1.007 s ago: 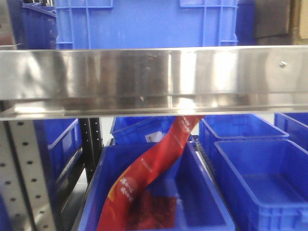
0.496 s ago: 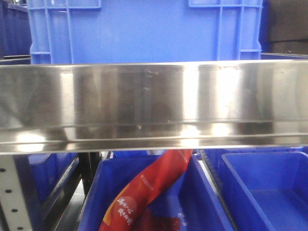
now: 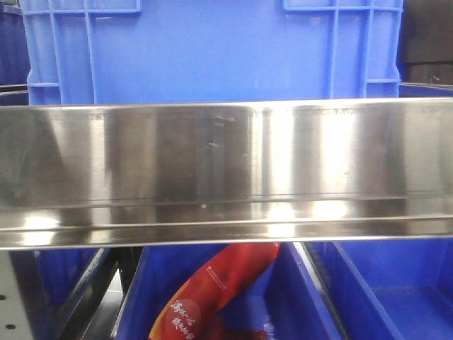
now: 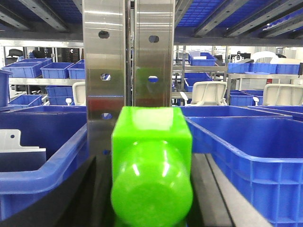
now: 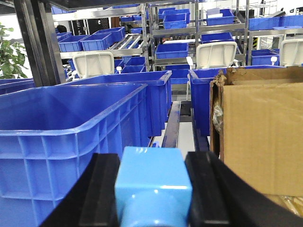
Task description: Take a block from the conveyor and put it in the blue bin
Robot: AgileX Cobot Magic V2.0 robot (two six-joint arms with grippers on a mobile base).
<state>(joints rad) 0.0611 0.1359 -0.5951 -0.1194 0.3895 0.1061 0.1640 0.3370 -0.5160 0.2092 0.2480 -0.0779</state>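
In the left wrist view my left gripper holds nothing, its bright green rounded tip facing the camera. It hangs in front of a steel upright, between a blue bin on the right and another blue bin on the left. My right gripper holds nothing; its own tip is light blue. A large blue bin stands just to its left. The conveyor is out of view.
A cardboard box stands close on the right of the right gripper. A wide steel shelf beam crosses the front view, with a blue crate above it. Below it are blue bins and a red packet.
In the front view the steel beam has grown larger and dropped lower in the frame. The crate above looms closer, and the bins below have become more hidden behind the beam.
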